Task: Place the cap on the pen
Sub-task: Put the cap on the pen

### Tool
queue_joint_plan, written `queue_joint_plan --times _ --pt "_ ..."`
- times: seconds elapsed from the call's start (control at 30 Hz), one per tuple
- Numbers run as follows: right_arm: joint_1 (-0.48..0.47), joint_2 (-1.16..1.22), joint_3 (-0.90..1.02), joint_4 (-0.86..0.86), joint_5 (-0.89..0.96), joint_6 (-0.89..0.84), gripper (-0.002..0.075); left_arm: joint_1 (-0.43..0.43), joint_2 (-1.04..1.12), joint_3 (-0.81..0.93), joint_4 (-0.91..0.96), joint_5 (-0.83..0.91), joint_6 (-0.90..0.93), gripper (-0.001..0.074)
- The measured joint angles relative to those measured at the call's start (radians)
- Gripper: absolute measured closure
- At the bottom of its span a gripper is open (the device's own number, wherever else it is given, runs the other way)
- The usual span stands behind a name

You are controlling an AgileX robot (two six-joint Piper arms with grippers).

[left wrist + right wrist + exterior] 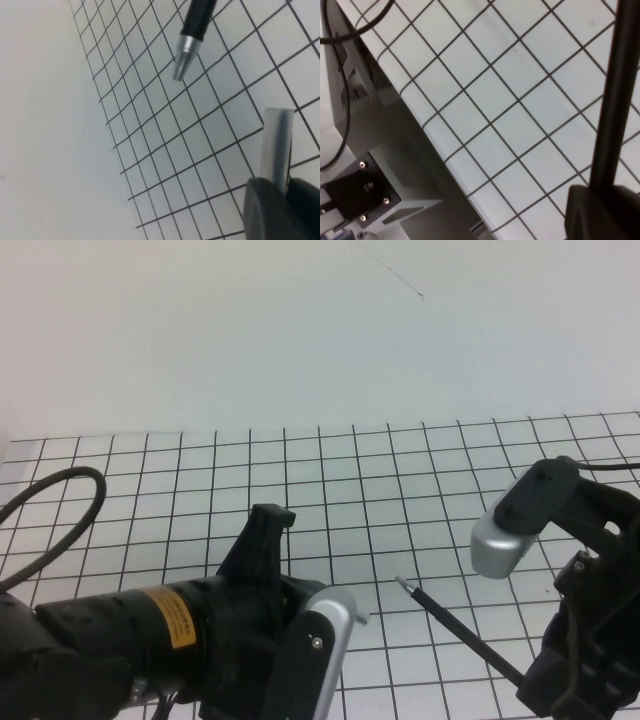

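Pen (455,622) clamped in right gripper (560,680), silvery tip (184,58) aimed toward translucent cap (277,145) pinched in left gripper (280,210) but still apart from it; likely failure: tip missing cap mouth through angular misalignment, or slipping within either grip.

Only marking noted: yellow warning label (170,617) on the left arm (100,630), at about 8 o'clock; its print is illegible.

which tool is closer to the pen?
Right. The right tool is shut on the pen, gripping its rear end. The left tool holds the cap just short of the pen's tip.
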Motion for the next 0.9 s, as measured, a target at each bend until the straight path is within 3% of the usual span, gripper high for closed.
queue_joint_plan --times 0.27,0.5,0.77,0.8,0.83,0.9 --pt "0.005 0.002 0.014 0.023 0.000 -0.002 0.0729 0.000 0.000 0.000 0.003 -0.004 0.015 0.0734" --pt "0.088 0.000 0.101 0.021 0.000 -0.002 0.0729 0.000 0.000 0.000 0.003 0.058 0.019 0.0734" --pt "0.090 0.002 0.101 0.018 -0.024 -0.022 0.0729 -0.027 0.000 0.000 -0.013 0.099 0.049 0.0734" --pt "0.090 0.007 0.101 0.018 -0.026 -0.022 0.0729 -0.038 0.000 0.000 -0.016 0.099 0.049 0.0697" --pt "0.090 0.013 0.101 0.018 -0.028 -0.028 0.0729 -0.047 0.000 0.000 -0.016 0.099 0.055 0.0734" --pt "0.090 0.029 0.101 0.011 -0.036 -0.030 0.0729 -0.053 0.000 0.000 -0.016 0.099 0.064 0.0734"
